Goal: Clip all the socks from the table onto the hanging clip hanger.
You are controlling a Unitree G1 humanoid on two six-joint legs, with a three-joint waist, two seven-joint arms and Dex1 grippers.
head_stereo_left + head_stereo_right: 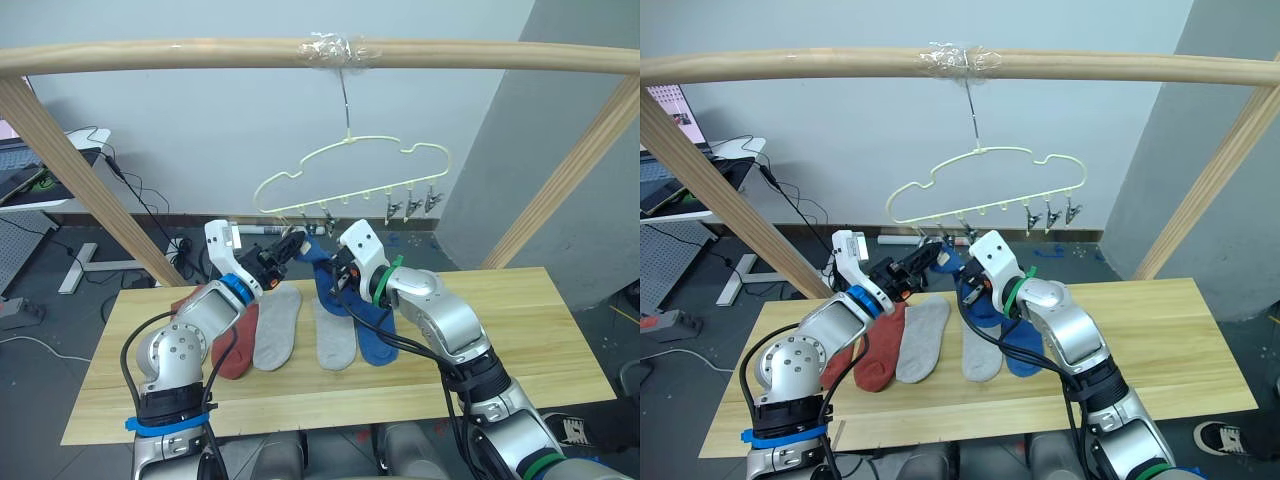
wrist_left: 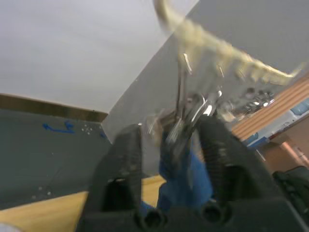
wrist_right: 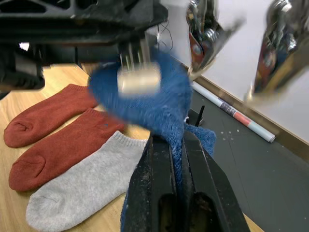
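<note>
Rust-red socks (image 1: 228,335): two, flat on the tabletop (image 1: 540,340), side by side at the left end of the sock row.
Left gripper (image 1: 289,247): raised above the tabletop just under the left end of the hanger's clip row; its fingers (image 2: 126,159) stand apart on either side of a metal clip (image 2: 186,113), with blue fabric between them lower down. Whether they press the clip cannot be told.
Light grey socks (image 1: 278,326): two, flat on the tabletop, one right of the red pair, the other (image 1: 335,338) beside it.
Clip hanger (image 1: 345,165): pale-yellow, cloud-shaped, hung by its hook from the wooden bar (image 1: 480,56); three free clips (image 1: 410,207) dangle at its right end.
Lifted blue sock (image 3: 157,104): held up off the tabletop, near the clip at the left gripper.
Right gripper (image 1: 343,268): closed narrow, pinching the lifted blue sock.
Second blue sock (image 1: 376,335): flat on the tabletop, right of the grey ones, partly under the right arm.
</note>
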